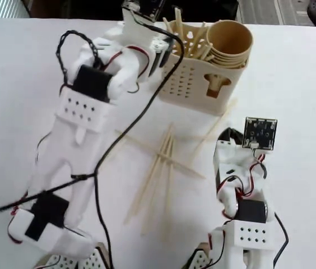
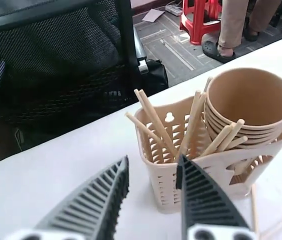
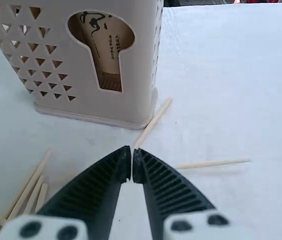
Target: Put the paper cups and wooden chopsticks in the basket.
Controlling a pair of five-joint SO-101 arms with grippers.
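Observation:
A cream perforated basket (image 1: 194, 81) stands at the back of the table. It holds a stack of paper cups (image 1: 229, 36) and several wooden chopsticks (image 1: 187, 35). More chopsticks (image 1: 163, 168) lie crossed on the table in front of it. My left gripper (image 2: 152, 162) is open and empty, just beside the basket (image 2: 156, 150) on the side away from the cups (image 2: 251, 100). My right gripper (image 3: 131, 156) is shut on nothing, low over the table in front of the basket (image 3: 81, 65), with loose chopsticks (image 3: 153, 122) to either side. A cup (image 3: 103, 45) shows through the basket's keyhole.
The left arm (image 1: 85, 101) and its black cable (image 1: 130, 129) stretch across the left half of the table. The right arm (image 1: 242, 207) sits at the front right. A black mesh chair (image 2: 56, 60) stands beyond the table's far edge.

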